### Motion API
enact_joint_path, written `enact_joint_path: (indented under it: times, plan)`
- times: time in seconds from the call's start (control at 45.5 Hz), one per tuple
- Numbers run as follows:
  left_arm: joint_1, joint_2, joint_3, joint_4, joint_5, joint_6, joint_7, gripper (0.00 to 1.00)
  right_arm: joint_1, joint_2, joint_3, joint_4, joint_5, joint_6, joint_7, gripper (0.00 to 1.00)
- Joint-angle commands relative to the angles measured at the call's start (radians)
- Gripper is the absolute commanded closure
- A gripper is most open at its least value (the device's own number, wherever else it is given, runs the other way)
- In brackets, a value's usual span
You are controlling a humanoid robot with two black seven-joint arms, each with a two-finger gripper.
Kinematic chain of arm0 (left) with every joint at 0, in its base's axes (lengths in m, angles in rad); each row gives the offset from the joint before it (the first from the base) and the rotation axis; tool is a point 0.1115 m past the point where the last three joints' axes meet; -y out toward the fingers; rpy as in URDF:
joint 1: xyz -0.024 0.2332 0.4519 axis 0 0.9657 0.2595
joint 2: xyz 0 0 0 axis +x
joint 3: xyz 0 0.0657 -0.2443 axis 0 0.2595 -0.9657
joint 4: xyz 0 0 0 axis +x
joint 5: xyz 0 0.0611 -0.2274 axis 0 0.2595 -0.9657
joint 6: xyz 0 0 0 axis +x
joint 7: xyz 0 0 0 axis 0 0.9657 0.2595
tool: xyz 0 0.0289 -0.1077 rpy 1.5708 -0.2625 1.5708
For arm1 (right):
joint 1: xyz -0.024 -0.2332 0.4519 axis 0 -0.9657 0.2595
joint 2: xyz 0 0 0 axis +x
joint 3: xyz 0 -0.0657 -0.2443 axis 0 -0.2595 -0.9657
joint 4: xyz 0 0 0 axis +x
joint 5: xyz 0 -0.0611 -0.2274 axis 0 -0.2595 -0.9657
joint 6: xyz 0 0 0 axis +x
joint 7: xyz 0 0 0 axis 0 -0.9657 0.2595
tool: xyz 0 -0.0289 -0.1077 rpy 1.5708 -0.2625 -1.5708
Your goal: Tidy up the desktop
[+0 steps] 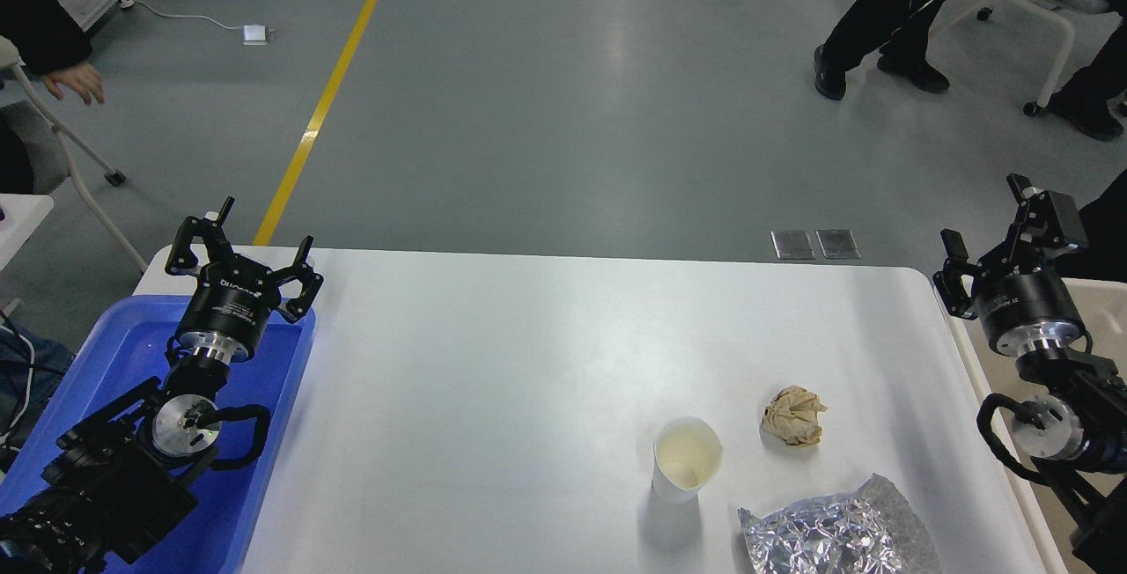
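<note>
Grey factory floor with a yellow line [330, 94] lies beyond the desktop [528, 398], the glossy white tabletop that fills the middle of the view from its far edge to the near edge; a blue plastic tray [273, 433] sits at its left edge, and a beige-white bin [977, 363] at its right edge; near the desktop's near right corner lies a crumpled silver foil bag [832, 534], left of it stands an upright white paper cup [685, 459], and just behind them rests a crumpled brown paper ball [794, 415]; the left gripper [242, 248] hangs over the tray's far end, fingers spread, grasping nothing; the right gripper [990, 222] hangs above the bin, fingers apart, empty.
</note>
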Motion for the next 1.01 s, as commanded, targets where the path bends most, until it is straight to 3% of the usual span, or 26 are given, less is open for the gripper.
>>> enact_joint_path:
  times: [0.0,0.989]
  plan:
    - [0.000,0.000,0.000,0.000,0.000,0.000,0.000,0.00,0.002,0.001,-0.001,-0.001,0.000,0.000,0.000,0.00]
    - [0.000,0.000,0.000,0.000,0.002,0.000,0.000,0.00,0.016,0.007,0.002,-0.001,-0.002,-0.003,0.002,0.00]
